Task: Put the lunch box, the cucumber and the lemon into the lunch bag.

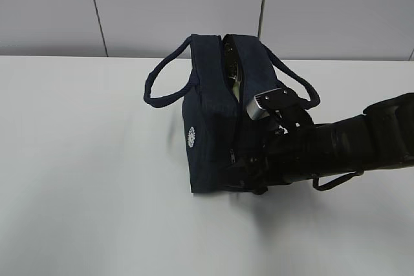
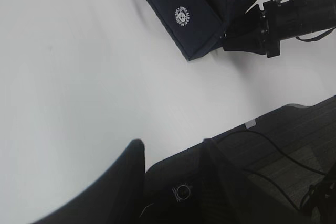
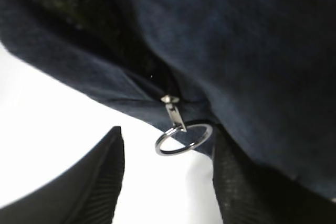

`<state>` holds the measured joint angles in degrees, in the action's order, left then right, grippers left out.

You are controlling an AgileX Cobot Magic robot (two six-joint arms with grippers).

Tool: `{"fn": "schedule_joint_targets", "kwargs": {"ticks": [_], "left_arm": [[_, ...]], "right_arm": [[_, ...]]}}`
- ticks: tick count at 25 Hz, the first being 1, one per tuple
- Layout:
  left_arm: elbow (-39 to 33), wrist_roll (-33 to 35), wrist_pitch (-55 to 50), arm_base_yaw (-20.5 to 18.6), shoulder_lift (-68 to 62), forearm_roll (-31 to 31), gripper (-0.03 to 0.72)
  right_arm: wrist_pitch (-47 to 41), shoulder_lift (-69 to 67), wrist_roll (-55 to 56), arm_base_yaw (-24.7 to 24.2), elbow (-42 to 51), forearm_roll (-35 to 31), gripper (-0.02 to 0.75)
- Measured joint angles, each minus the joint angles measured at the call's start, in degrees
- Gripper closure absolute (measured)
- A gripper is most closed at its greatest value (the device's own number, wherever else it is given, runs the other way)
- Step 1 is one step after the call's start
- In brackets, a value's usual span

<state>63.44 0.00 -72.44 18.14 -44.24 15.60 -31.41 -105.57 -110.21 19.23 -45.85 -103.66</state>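
Zipper work is in hand: the right gripper stands with open jaws around the silver ring pull of the lunch bag, upright on the surface. Next it must close on the ring. The left gripper waits open.

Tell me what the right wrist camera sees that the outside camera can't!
Only the right wrist view shows the silver ring pull up close, hanging from the zipper, with the right gripper open and a finger on each side of it. Only the exterior view shows the whole bag standing on the white table, its two handles, the zipper open on top, and a round white logo. Both show the navy bag and the table.
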Motion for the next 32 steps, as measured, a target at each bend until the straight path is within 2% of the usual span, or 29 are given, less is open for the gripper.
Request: {"fn": "schedule_joint_targets", "kwargs": {"ticks": [3, 9, 18, 26, 28, 32], "left_arm": [[0.0, 0.0, 0.0, 0.0, 0.0, 0.0, 0.452], [0.0, 0.0, 0.0, 0.0, 0.0, 0.07, 0.452], [0.0, 0.0, 0.0, 0.0, 0.0, 0.21, 0.452], [0.0, 0.0, 0.0, 0.0, 0.0, 0.35, 0.452], [0.0, 0.0, 0.0, 0.0, 0.0, 0.39, 0.452], [0.0, 0.0, 0.0, 0.0, 0.0, 0.48, 0.452]], "right_arm": [[0.7, 0.0, 0.0, 0.0, -0.04, 0.0, 0.369], [1.62, 0.0, 0.0, 0.0, -0.13, 0.0, 0.561], [1.64, 0.0, 2.35, 0.0, -0.13, 0.0, 0.726], [1.64, 0.0, 5.69, 0.0, -0.13, 0.77, 0.738], [1.64, 0.0, 8.58, 0.0, -0.13, 3.39, 0.738], [1.1, 1.77, 15.71, 0.0, -0.13, 13.43, 0.738]]}}
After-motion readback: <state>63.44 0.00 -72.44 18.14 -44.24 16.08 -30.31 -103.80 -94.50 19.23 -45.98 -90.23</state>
